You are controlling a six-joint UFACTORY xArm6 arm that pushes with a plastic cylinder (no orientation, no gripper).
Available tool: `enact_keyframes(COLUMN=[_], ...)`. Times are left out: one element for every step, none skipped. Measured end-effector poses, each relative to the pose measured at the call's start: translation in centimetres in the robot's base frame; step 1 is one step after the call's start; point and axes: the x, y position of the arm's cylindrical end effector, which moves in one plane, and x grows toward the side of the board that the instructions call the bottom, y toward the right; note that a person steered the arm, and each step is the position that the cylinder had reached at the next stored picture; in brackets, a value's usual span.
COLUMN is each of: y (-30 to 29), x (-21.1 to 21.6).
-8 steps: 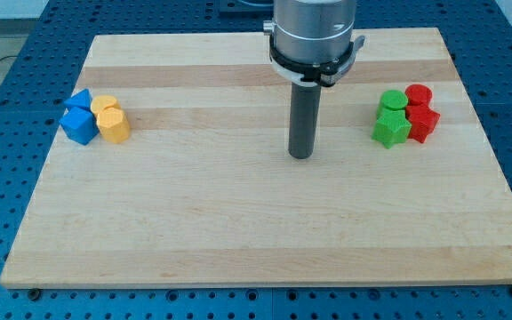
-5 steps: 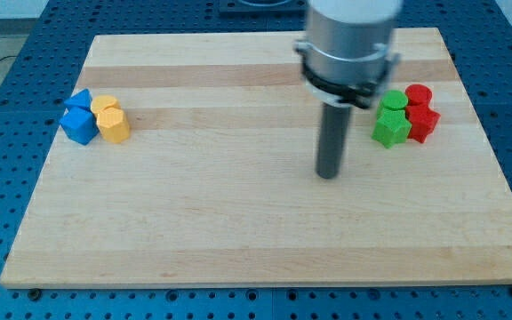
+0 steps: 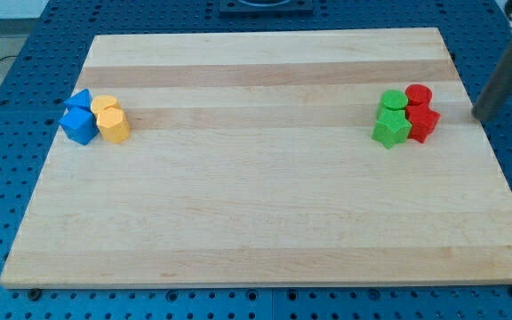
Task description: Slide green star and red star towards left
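Note:
A green star and a red star lie side by side, touching, near the board's right edge. A green cylinder and a red cylinder sit just above them in the view, all packed in one cluster. My tip is at the view's right, a short way right of the red star and apart from it, near the board's right edge.
The wooden board rests on a blue perforated table. At the view's left, two blue blocks and two yellow blocks sit in a tight cluster.
My rod has swept from the board's middle to the view's right, past the green and red cluster. No block has moved.

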Motion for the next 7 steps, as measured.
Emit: enact_keyframes(y=[-4.5,-8.0,-11.4,-11.7,-6.8,-0.2,5.5], x=[0.4,1.4,2.1,2.1,2.1,2.1,1.1])
